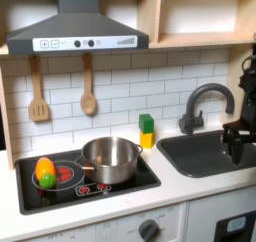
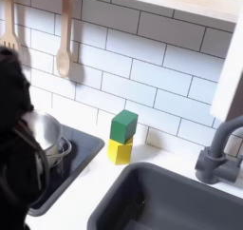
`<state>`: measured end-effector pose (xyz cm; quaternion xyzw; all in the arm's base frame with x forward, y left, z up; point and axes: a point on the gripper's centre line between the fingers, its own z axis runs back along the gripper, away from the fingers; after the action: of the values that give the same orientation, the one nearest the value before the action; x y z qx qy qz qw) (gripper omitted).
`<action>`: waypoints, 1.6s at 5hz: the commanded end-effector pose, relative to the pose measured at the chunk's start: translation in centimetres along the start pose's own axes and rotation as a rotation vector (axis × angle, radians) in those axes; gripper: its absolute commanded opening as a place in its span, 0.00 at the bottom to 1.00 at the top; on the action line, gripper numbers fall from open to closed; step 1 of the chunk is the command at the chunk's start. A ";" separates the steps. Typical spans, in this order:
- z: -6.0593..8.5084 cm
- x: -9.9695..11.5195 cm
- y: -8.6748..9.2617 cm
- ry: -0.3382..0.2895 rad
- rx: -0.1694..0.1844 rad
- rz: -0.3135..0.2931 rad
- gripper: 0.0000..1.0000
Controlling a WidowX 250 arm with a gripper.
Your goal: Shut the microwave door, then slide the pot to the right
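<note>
Pot (image 1: 110, 158) sits on stove (image 1: 140, 176); tool (image 1: 236, 138) hovers over sink (image 1: 205, 156)

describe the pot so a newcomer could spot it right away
Find the black cooktop left of the sink in the first exterior view. The pot sits on its right half: wide, shallow, shiny steel, unlike the small orange-and-green toy on the red burner beside it.

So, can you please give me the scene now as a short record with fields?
pot: on the stove, right burner
toy on left burner: yellow, orange and green
blocks: green stacked on yellow, by the wall
sink: dark basin, grey faucet behind it
wall: two wooden utensils hanging
tool: over the sink at the first exterior view's right edge, state unclear
</note>
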<state>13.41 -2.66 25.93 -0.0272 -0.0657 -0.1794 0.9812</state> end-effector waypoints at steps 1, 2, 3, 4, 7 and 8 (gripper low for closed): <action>-0.3 -1.9 -1.0 0.021 -0.017 -0.010 0.00; -0.6 -3.1 -1.2 0.037 -0.025 -0.014 0.00; -0.7 -3.9 -1.3 0.043 -0.029 -0.003 0.00; -0.7 -4.4 -1.3 0.053 -0.027 -0.012 0.00; -0.5 -6.5 -1.7 0.080 -0.018 -0.012 1.00; -0.6 -7.0 -1.9 0.081 -0.032 0.019 1.00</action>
<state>6.43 -1.90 24.42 -0.0320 -0.0223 -0.1698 0.9847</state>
